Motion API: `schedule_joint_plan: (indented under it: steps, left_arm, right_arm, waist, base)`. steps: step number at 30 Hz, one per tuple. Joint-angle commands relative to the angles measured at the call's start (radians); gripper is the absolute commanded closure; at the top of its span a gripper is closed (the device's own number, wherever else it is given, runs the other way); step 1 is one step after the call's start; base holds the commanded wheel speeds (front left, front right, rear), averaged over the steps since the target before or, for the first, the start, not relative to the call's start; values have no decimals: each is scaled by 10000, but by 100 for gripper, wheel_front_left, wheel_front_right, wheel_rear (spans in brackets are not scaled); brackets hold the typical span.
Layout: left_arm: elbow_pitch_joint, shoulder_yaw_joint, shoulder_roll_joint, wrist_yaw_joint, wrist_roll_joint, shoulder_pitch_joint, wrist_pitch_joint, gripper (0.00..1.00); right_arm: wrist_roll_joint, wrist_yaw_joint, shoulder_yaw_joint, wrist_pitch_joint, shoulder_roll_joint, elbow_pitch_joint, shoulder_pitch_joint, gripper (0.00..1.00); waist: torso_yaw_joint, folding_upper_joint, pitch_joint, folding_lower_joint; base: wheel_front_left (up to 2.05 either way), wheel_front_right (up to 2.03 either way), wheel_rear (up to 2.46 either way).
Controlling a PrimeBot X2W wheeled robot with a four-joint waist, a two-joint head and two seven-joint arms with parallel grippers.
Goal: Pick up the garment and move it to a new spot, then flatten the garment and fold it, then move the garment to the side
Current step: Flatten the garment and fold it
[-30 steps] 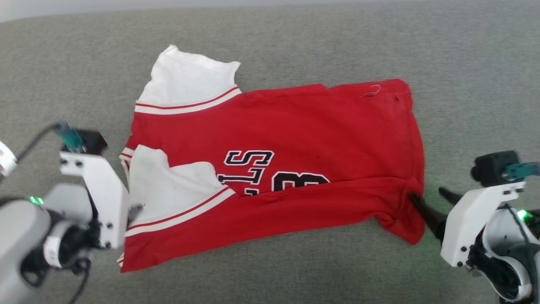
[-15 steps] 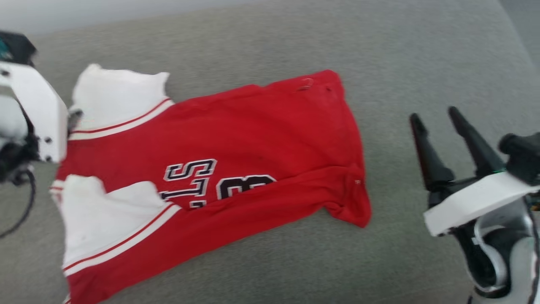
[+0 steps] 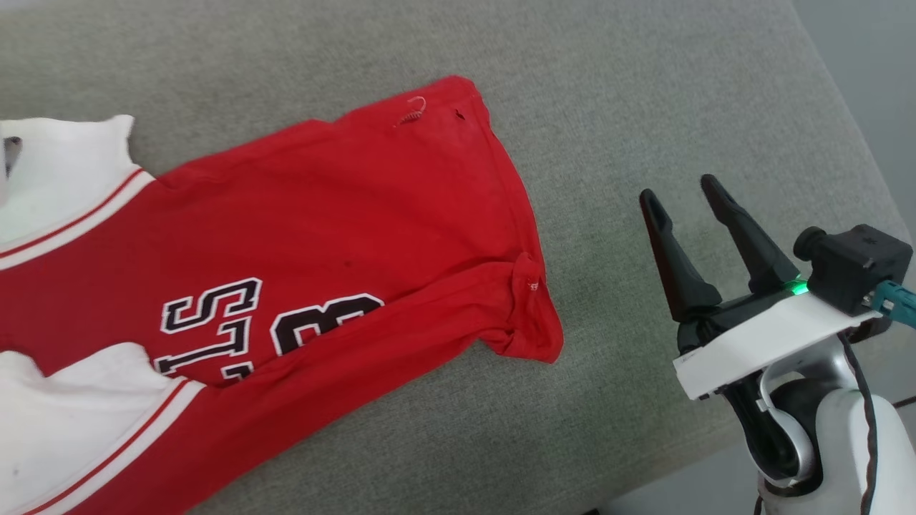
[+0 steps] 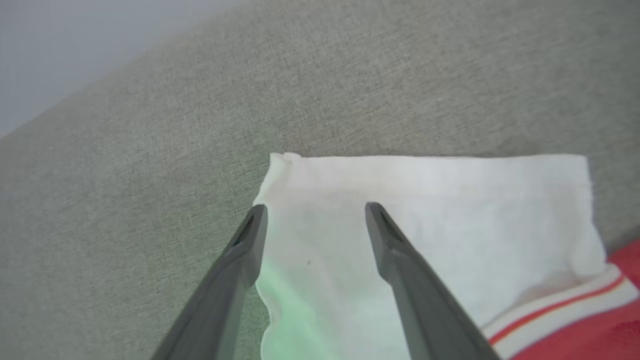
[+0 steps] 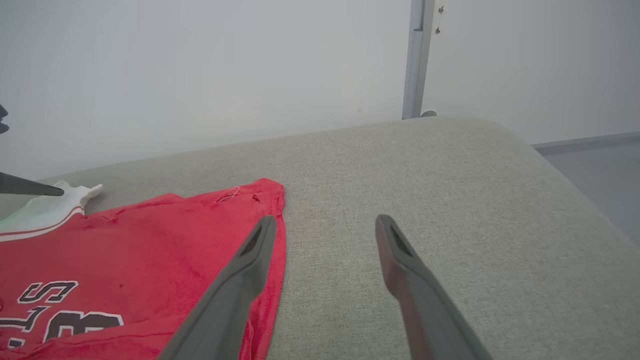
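The right gripper (image 3: 678, 187) has come off the hem corner it was at a second ago. It now hangs over bare cushion (image 3: 644, 86), well apart from the garment (image 3: 322, 236). Its jaws are spread wide with nothing between them. The left gripper (image 4: 316, 206) has gone from the near sleeve up to the far sleeve (image 4: 450, 210). Its two dark tapered fingers stand apart over the white cloth, released and gripping nothing. I cannot tell whether the tips touch the cloth.

The garment lies spread out on the cushion, sleeves toward the robot's left and hem toward its right. It is a soft, slightly fuzzy red knit. The sleeve ends are plain white, each set off by a thin red-and-white striped band. The near sleeve (image 3: 64, 415) is folded in over the body. The near long edge is folded up as well, making a thick red roll that hides the lower part of the black, white-edged lettering (image 3: 215, 322). Where that roll meets the hem, the corner is bunched into a small crumpled point. A loose thread (image 3: 413, 111) curls near the far hem corner.

The cushion is a grey-green woven fabric, evenly grained, with a rounded edge on the right. A pale, smooth wall (image 5: 200, 75) stands behind it.
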Motion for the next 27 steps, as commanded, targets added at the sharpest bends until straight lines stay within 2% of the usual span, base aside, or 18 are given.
schedule_joint_plan:
  steps: [1,4,6,11,12,13,15,20,27]
  left_arm:
    - [472,-50,-102,-21,108,-322,21,0]
    - [936,-121,-151,13,226,-501,125,0]
    - [1435,-126,-308,201,240,-580,174,0]
    - [2626,-273,-845,622,-149,-245,1438,0]
    - [2792,-301,-1008,668,-297,-151,1839,36]
    - [2893,-331,-1158,713,-404,-103,2153,100]
    - [2999,-405,-1388,793,-432,-100,2566,100]
    - [2771,-447,-1805,585,-418,-545,2516,100]
    - [2794,-397,-2382,639,-400,-1057,2075,100]
  right_arm:
    - [178,-6,78,33,-30,17,-163,0]
    - [295,-5,172,60,-100,27,-212,0]
    - [367,-5,195,172,-183,72,-283,0]
    - [782,-5,416,864,-389,239,-650,0]
    - [888,-5,488,1092,-459,275,-812,0]
    - [954,-5,544,1391,-550,345,-977,0]
    - [1201,-5,697,2057,-629,563,-1480,0]
    - [1465,-5,1262,3662,-1092,1563,-3366,0]
    - [1681,-5,2117,4810,-1089,4099,-6253,0]
  waist:
    - [-232,0,382,0]
    - [-267,0,544,0]
    - [-257,0,699,0]
    - [-99,0,949,0]
    - [-47,0,973,0]
    - [16,0,999,0]
    - [138,0,1051,0]
    - [526,0,1238,0]
    - [953,0,1491,0]
  base:
    - [0,0,0]
    - [0,0,0]
    - [0,0,0]
    - [0,0,0]
    - [0,0,0]
    - [0,0,0]
    - [0,0,0]
    - [0,0,0]
    - [0,0,0]
